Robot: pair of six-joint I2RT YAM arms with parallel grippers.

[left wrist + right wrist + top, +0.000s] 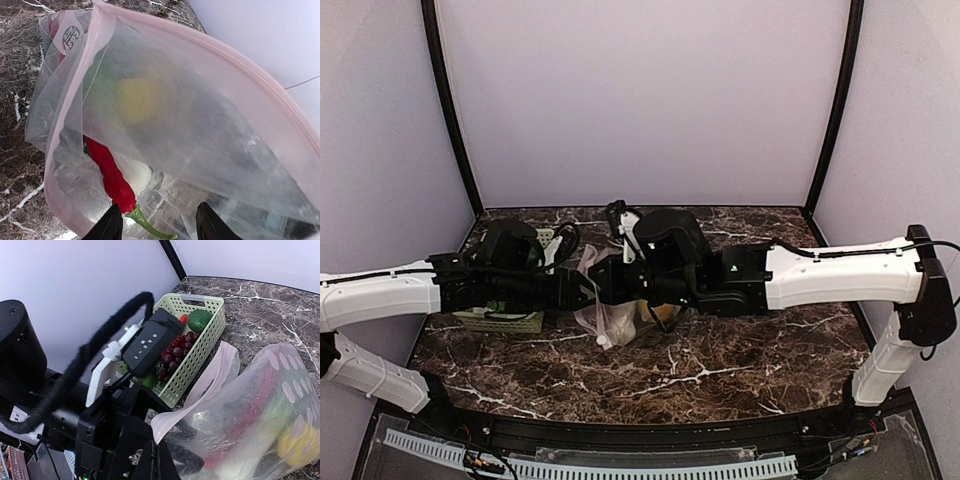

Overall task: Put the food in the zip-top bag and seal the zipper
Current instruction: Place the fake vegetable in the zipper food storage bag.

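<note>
Top view: left arm (pixel 380 290) comes in from 9 o'clock, white forearm near level, black wrist stretched toward centre. Right arm (pixel 840 275) comes in from 3 o'clock, its upright link at 4 o'clock, elbow bent sharply at the right edge, forearm level, pointing to 9 o'clock. Both wrists meet mid-frame, the right one meeting the left at about 3 o'clock of it. Left tool (pixel 159 226): two dark fingertips (pixel 111 226) parted, clear gap between. Right tool (pixel 170 460): jaws closed together, fingers hard to make out.
</note>
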